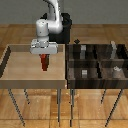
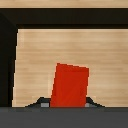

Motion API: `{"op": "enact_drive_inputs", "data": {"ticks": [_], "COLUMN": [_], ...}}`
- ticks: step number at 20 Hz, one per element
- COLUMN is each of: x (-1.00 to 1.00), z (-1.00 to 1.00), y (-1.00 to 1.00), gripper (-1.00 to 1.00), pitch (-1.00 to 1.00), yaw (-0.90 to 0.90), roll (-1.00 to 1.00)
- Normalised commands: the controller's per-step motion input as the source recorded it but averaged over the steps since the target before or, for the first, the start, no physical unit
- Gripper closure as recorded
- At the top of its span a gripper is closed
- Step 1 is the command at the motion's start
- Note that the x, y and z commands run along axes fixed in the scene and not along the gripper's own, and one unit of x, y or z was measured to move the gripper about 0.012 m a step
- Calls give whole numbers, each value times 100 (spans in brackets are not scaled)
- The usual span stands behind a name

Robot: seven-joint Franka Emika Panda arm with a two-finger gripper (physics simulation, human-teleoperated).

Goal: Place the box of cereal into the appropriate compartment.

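Observation:
The box of cereal point(image 1: 44, 63) is a small red box over the light-wood tray point(image 1: 20, 62), a little right of that tray's middle. My gripper point(image 1: 44, 56) comes down on it from above, and its jaws are closed on the box's top. In the wrist view the red box point(image 2: 70, 85) sits slightly tilted between the two dark fingertips point(image 2: 42, 103), with the tray floor behind it. I cannot tell whether the box rests on the floor or hangs just above it. The dark wooden bin point(image 1: 97, 86), split into four compartments, stands at the exterior view's right, apart from the gripper.
Small grey blocks point(image 1: 84, 73) lie in the dark bin's compartments, with another point(image 1: 116, 69) further right. The light tray's raised walls point(image 1: 64, 60) and the bin's near wall stand between box and compartments. Both containers rest on thin-legged stands above a wooden floor.

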Motion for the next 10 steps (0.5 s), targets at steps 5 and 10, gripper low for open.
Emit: {"op": "enact_drive_inputs", "data": {"ticks": [5,10], "x": [0,0], "z": [100,100], "y": [0,0], "gripper": [100,100], "pitch": [0,0], "yaw": [0,0], "roll": [0,0]}}
